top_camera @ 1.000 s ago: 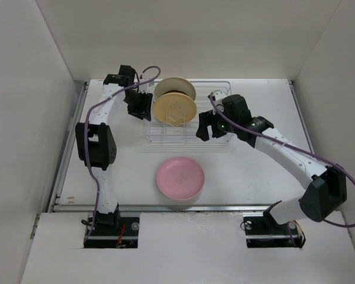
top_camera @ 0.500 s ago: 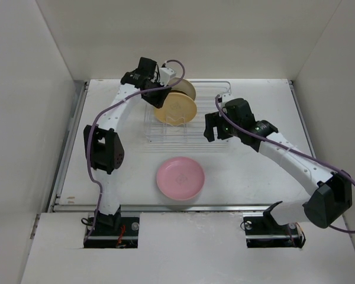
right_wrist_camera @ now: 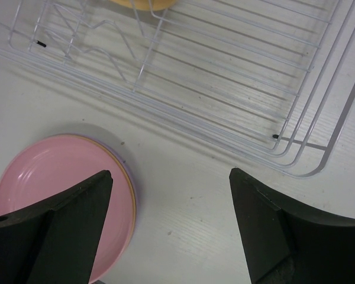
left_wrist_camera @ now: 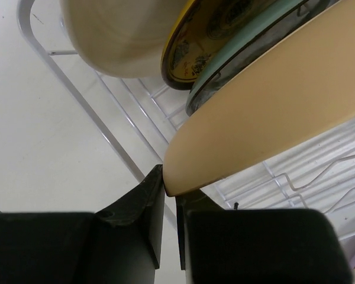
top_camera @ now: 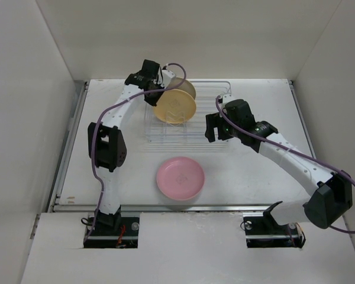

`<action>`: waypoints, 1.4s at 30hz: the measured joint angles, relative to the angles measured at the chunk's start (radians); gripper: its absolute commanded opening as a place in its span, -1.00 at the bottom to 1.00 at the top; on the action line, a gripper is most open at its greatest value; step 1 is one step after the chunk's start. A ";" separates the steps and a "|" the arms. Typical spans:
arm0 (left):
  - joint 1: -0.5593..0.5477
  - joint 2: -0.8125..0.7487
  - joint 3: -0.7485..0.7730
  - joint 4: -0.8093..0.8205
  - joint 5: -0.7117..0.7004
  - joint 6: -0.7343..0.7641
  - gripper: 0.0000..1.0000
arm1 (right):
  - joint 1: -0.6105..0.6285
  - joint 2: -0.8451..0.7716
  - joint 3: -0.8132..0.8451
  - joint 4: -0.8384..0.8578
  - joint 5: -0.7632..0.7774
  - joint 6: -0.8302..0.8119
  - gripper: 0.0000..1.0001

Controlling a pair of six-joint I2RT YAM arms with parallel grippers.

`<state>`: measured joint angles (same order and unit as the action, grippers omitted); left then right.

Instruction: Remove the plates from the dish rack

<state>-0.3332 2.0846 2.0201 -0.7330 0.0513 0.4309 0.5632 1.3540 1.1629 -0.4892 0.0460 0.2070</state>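
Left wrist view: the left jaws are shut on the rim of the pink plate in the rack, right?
No, the left gripper's jaws are shut on the rim of the orange-yellow plate in the dish rack; the left wrist view shows it.

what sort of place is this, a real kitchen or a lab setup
Most likely a robot test cell, not a kitchen: plain white walls box in a white table, two robot arms are bolted at its near edge, and the only housewares are a wire dish rack and some plates.
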 measured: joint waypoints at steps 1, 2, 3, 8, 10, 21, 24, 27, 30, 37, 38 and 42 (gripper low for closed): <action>-0.001 -0.002 0.000 -0.001 0.000 0.000 -1.00 | 0.000 0.000 0.000 0.000 0.000 0.000 0.71; -0.001 -0.006 0.000 -0.001 -0.001 0.000 -1.00 | 0.000 0.000 0.000 0.000 0.000 0.000 0.71; -0.001 -0.013 0.000 -0.001 -0.001 0.000 -1.00 | 0.000 0.000 0.000 0.000 0.000 0.000 0.71; -0.003 -0.067 -0.022 0.006 -0.006 -0.019 -1.00 | 0.000 0.000 0.000 0.000 0.003 0.000 0.71; -0.003 -0.101 -0.037 0.004 -0.006 -0.036 -1.00 | 0.000 0.000 0.000 0.000 0.003 0.000 0.71; -0.003 -0.253 -0.037 0.028 0.026 -0.103 -1.00 | 0.000 0.002 0.000 0.001 0.006 0.000 0.71; 0.002 -0.250 -0.021 -0.012 0.048 -0.119 -1.00 | 0.000 0.002 0.000 0.001 0.024 0.002 0.71; 0.023 -0.237 0.072 -0.142 0.158 -0.107 -1.00 | 0.000 0.002 0.000 0.000 0.089 0.034 0.71; 0.026 -0.232 0.168 -0.285 0.249 -0.030 -1.00 | -0.010 -0.005 0.000 -0.004 0.180 0.087 0.71; -0.121 -0.145 0.117 -0.502 0.315 0.246 -1.00 | -0.032 -0.018 0.043 -0.027 0.312 0.143 0.71; -0.148 -0.125 0.073 -0.510 0.310 0.272 -1.00 | -0.032 -0.014 0.053 -0.029 0.319 0.147 0.71; -0.246 -0.050 -0.068 -0.546 0.274 0.333 -1.00 | -0.032 -0.005 0.068 -0.030 0.338 0.156 0.71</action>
<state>-0.5789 2.0350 1.9518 -1.2785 0.3256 0.7643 0.5312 1.3495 1.2308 -0.5194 0.3836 0.3630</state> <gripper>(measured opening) 0.053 0.859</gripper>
